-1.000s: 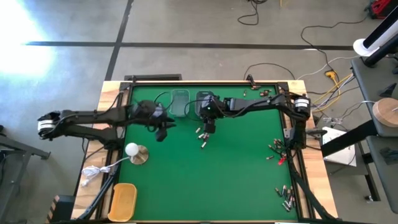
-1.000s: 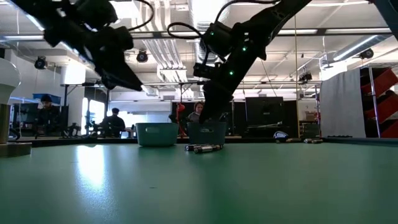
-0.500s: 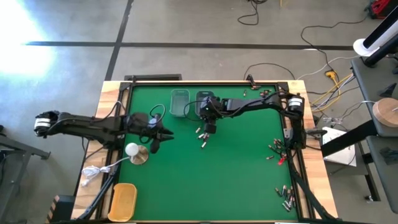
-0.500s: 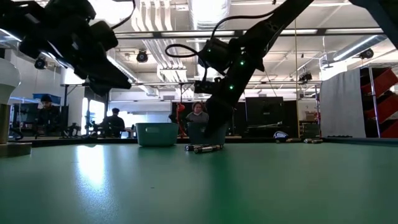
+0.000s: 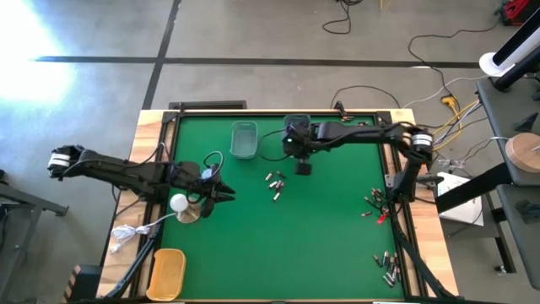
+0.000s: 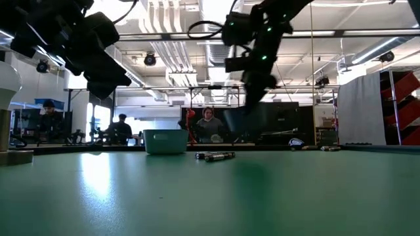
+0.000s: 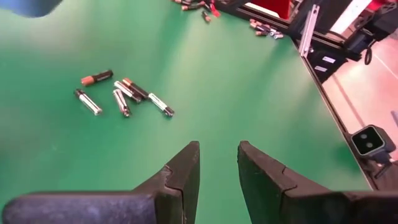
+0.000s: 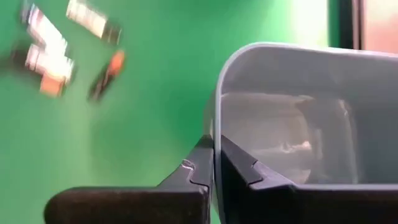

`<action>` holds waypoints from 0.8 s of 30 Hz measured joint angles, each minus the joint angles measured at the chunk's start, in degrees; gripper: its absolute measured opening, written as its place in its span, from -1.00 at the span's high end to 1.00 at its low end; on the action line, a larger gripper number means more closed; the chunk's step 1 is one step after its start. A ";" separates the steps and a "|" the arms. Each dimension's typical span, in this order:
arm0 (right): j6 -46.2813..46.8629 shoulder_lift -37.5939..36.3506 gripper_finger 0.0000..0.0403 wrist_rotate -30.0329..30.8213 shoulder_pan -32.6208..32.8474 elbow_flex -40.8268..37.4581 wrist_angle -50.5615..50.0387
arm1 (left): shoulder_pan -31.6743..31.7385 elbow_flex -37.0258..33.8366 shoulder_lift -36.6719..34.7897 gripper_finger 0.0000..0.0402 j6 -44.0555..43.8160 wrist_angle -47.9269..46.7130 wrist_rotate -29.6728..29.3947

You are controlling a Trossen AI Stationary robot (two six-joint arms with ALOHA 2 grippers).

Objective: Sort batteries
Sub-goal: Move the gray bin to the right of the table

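Comparing with a second ago, the right gripper (image 8: 214,148) is found shifted from above the loose batteries (image 5: 274,181) towards 3 o'clock. Its fingers, then apart, are now clamped shut on the wall of the grey tray (image 8: 286,74). That tray has been taken from its place beside the clear tray (image 5: 244,139), and in the low view it is seen raised off the table (image 5: 337,236). The left gripper (image 5: 228,196) has been drawn back towards 7 o'clock and now hangs just beside the white ball (image 5: 179,203). Its fingers (image 7: 183,171) are held slightly apart, with nothing between them.

The loose batteries have not been moved. Six are seen lying flat near the table's middle, at about 7 o'clock from the right gripper. In the left wrist view, five are laid roughly parallel on one slant, and the orange-ended one is set across that line. Their ends can be told apart by colour. More batteries are scattered along the 3 o'clock edge (image 5: 375,203), at the 5 o'clock corner (image 5: 388,268) and near 1 o'clock (image 5: 359,125); their directions cannot be made out.
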 joint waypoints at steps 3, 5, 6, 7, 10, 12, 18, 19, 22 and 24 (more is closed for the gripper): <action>-1.25 -3.25 0.96 0.11 -0.38 -2.05 -5.65 | -1.79 -0.11 0.05 0.56 0.07 1.40 -2.62; -1.34 -5.38 0.96 0.53 -0.77 -4.54 -5.83 | -2.80 -0.26 0.09 0.56 0.19 2.59 -3.51; -1.54 -6.37 0.96 0.66 -1.05 -5.90 -5.56 | -3.19 -0.35 0.09 0.56 0.21 3.03 -3.75; -1.86 -7.19 0.96 0.76 -1.21 -7.31 -5.40 | -3.48 -0.36 0.09 0.56 0.24 3.35 -3.91; -3.54 -8.88 0.96 0.87 -1.52 -11.89 -3.25 | -4.01 -0.33 0.09 0.56 0.22 4.18 -3.98; -5.60 -9.65 0.96 0.83 -1.75 -14.99 -1.23 | -4.13 -0.27 0.13 0.56 0.09 4.54 -3.98; -10.14 -10.01 0.96 0.92 -2.42 -21.83 7.23 | -4.13 -1.00 0.74 0.56 0.09 4.19 -4.00; -10.18 -9.85 0.96 0.91 -2.56 -22.44 8.34 | -4.12 -1.10 1.02 0.56 0.09 4.15 -4.00; -10.58 -9.20 0.96 0.97 -3.19 -23.46 9.77 | -4.12 -1.10 2.22 0.56 -0.58 4.52 -4.05; -10.54 -8.87 0.95 1.18 -3.47 -23.58 9.99 | -4.12 -1.08 3.21 0.56 -1.49 4.51 -4.39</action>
